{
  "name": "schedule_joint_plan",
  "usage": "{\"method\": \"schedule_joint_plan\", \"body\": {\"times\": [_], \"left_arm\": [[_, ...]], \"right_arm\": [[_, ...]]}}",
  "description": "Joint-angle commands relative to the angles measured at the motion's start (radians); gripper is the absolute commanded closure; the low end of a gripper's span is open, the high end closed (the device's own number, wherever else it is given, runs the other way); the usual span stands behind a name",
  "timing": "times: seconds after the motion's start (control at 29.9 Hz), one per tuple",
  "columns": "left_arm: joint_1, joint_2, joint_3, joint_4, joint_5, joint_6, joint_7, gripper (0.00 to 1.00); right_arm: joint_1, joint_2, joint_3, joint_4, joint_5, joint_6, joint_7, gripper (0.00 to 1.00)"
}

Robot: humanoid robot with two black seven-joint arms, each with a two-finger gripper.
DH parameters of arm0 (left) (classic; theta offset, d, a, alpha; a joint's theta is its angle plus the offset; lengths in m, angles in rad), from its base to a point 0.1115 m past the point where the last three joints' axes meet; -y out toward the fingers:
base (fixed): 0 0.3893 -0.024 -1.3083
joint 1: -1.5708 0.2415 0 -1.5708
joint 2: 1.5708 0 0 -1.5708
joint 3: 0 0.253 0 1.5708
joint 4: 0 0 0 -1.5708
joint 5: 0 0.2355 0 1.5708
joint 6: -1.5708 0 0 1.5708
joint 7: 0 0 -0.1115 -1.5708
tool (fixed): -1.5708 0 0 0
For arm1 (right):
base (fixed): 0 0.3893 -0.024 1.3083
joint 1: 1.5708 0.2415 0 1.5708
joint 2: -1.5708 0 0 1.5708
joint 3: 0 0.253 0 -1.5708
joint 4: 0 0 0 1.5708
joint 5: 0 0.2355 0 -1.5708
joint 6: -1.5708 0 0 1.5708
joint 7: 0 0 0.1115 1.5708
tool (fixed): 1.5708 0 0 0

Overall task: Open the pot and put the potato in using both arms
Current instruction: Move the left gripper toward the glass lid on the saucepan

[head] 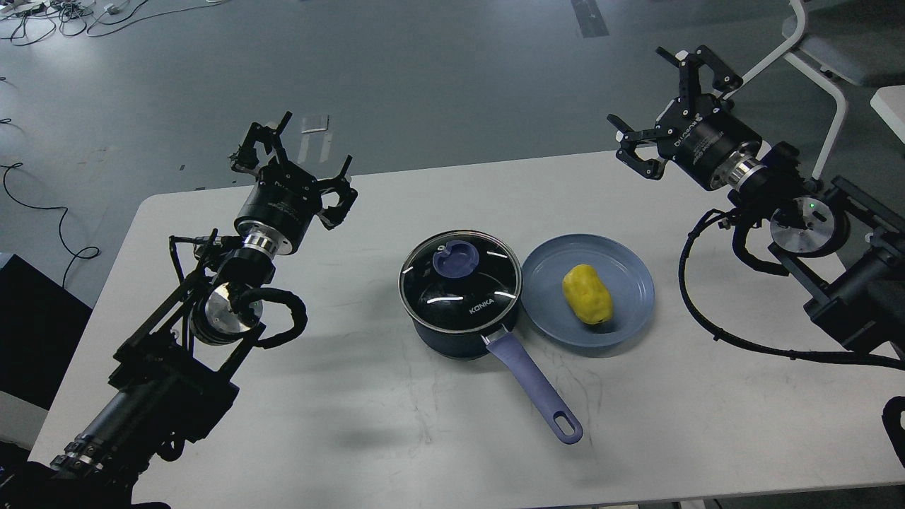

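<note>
Left pincer [293, 152]: upper left of frame, fingers spread wide, nothing held, raised above the far left part of the surface [353, 396]. Well apart from the pot.

Right pincer [661, 106]: upper right of frame, fingers also spread wide, nothing held, raised over the surface's far right edge. Well apart from the plate.

Pot [459, 297]: centre of frame, dark body, upright on the surface. Glass lid [466, 286] seated on it, blue knob [456, 258] on top, "KONKA" printed on the lid. Blue handle [537, 389] runs toward lower right of frame.

Plate [622, 311]: blue, just right of the pot, rim touching or nearly touching the pot; cannot tell which. Potato [587, 293]: yellow, lying on the plate near its middle.

Both arms come in from the frame's side edges, cables looped by the wrists.
</note>
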Motion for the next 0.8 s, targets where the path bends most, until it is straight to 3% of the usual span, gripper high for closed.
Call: {"method": "schedule_joint_plan", "body": {"times": [0.0,0.1,0.33,0.67,0.77], "left_arm": [[-0.030,-0.005,0.027,0.024,0.003,0.036,0.003,0.02],[-0.075,-0.028,0.115,0.064,0.000,0.047,0.003,0.02],[-0.090,-0.097,0.116,0.139,-0.001,0.042,0.003,0.02],[-0.089,-0.071,0.116,0.139,-0.003,0.039,0.003,0.02],[-0.089,-0.062,0.112,0.139,-0.003,0.041,0.001,0.02]], "right_arm": [[0.005,0.003,-0.017,0.000,-0.031,-0.001,0.001,0.00],[0.009,0.020,-0.013,-0.007,-0.031,-0.015,-0.001,0.00],[0.012,0.040,-0.019,-0.017,-0.033,-0.023,-0.008,0.00],[0.005,0.043,-0.020,-0.016,-0.031,-0.058,-0.014,0.00],[-0.006,0.043,-0.022,-0.011,-0.031,-0.058,-0.054,0.00]]}}
